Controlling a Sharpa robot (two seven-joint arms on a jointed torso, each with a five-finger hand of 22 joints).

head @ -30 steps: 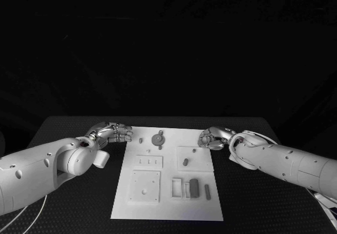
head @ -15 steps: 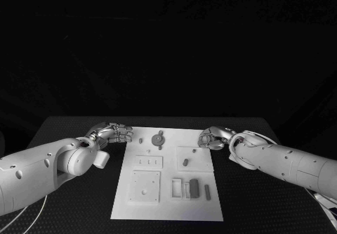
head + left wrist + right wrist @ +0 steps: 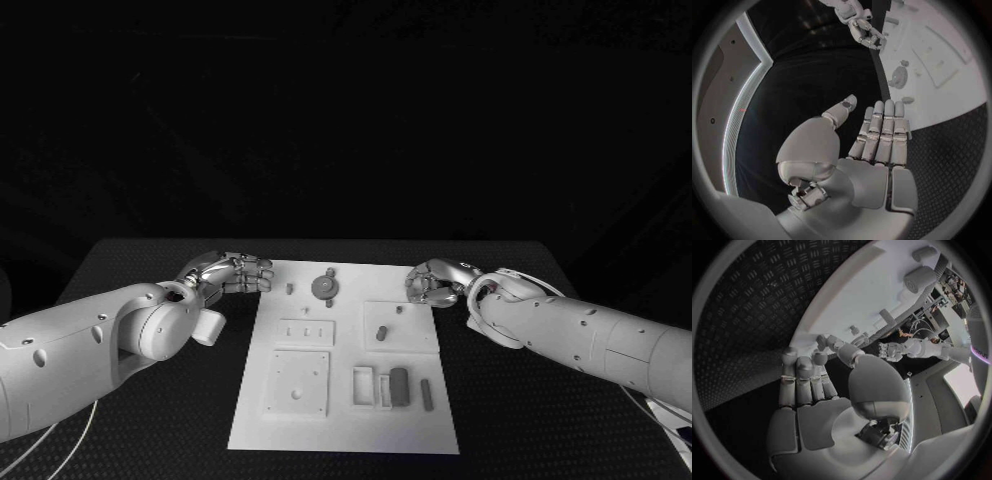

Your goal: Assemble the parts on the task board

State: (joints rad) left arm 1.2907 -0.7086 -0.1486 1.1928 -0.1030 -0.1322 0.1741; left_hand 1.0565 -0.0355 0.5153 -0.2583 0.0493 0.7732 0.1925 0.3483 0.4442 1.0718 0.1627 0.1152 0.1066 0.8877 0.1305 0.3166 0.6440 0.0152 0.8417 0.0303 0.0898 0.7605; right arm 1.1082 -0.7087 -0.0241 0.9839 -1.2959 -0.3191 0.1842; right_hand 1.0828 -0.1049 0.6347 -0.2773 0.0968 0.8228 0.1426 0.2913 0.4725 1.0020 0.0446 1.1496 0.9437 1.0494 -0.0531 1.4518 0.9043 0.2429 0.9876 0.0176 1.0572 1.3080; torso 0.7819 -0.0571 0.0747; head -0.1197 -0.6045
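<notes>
The task board point(image 3: 343, 420) was laid flat in the middle of the black worktop point(image 3: 144, 260), where it could be reached by both arms. The grey parts point(image 3: 400, 385) were seen lying or standing on it, most of them toward its far half, with a round piece point(image 3: 326, 286) near its far edge. The left hand point(image 3: 231, 272) was held at the board's far left corner and the right hand point(image 3: 437, 282) at its far right edge, presumably so that the parts were left unobstructed. Both hands were empty, the left fingers extended side by side, the right ones curled, and nothing pinched.
</notes>
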